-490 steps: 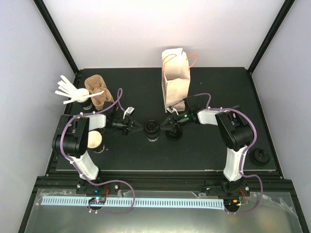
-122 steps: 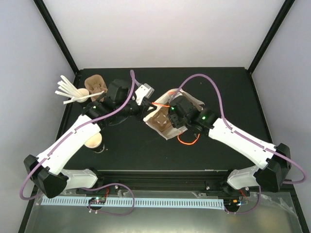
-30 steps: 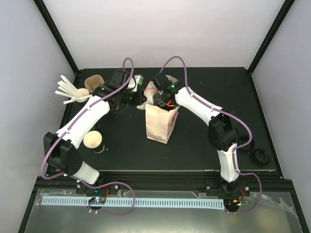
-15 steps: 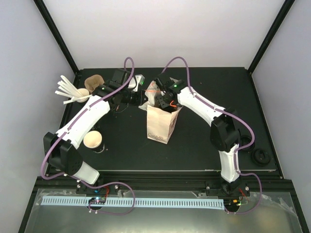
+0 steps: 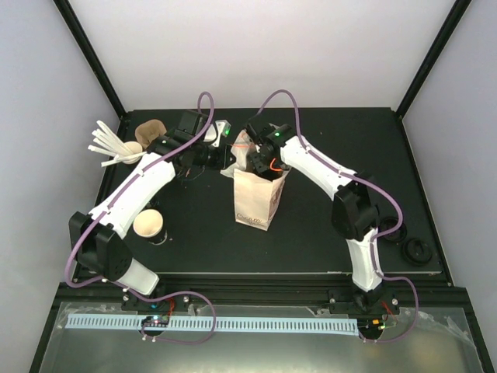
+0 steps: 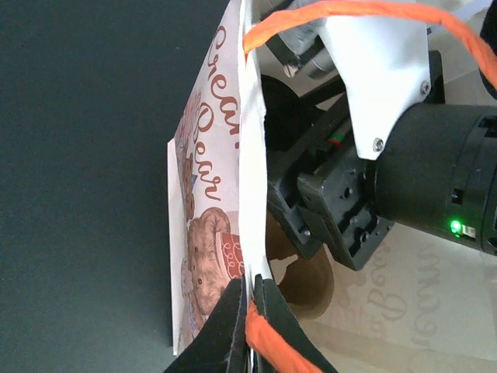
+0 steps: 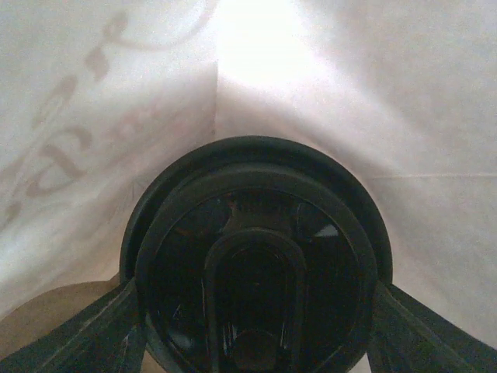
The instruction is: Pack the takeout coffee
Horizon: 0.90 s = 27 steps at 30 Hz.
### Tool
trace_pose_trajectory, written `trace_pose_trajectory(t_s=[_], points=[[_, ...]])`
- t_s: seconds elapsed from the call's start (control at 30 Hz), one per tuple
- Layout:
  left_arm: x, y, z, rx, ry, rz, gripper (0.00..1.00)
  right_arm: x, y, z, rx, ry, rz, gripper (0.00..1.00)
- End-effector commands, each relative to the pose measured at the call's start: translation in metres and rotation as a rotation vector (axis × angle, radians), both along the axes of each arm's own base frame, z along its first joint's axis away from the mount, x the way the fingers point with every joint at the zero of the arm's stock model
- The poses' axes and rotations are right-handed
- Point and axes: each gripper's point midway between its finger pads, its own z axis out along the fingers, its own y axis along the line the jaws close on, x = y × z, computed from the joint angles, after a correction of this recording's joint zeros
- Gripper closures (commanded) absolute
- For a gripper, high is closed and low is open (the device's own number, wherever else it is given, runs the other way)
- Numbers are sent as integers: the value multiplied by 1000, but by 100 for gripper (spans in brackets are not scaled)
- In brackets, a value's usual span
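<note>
A takeout coffee cup with a round black lid (image 7: 256, 256) fills the right wrist view, deep inside the white paper bag (image 5: 255, 200). My right gripper (image 7: 256, 318) is shut on it, with a finger (image 7: 101, 330) pressed against each side of the lid. From above, the right gripper (image 5: 261, 162) reaches down into the bag's mouth. My left gripper (image 6: 250, 286) is shut on the bag's white rim (image 6: 250, 155), next to the root of an orange handle (image 6: 349, 11). A brown carrier (image 6: 311, 284) shows inside the bag, under the right gripper.
A lidless black cup (image 5: 149, 225), tan inside, stands at the near left. At the far left are a cup of white stirrers (image 5: 116, 149) and a brown pulp carrier (image 5: 151, 132). Loose black lids (image 5: 418, 250) lie at the right edge.
The right gripper now reaches into the bag's mouth. The left gripper keeps its hold on the rim and has moved up.
</note>
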Motion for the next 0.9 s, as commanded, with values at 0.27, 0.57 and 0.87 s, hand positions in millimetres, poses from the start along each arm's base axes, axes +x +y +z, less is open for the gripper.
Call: trace_pose_trajectory(t_s=[0.27, 0.57, 0.87], points=[[-5, 5, 5, 21, -2, -8, 95, -55, -33, -90, -183, 292, 17, 67], [3, -12, 37, -63, -55, -67, 31, -54, -22, -29, -91, 101, 77, 67], [5, -27, 0, -12, 184, -142, 44, -55, -17, -17, -67, 31, 74, 64]])
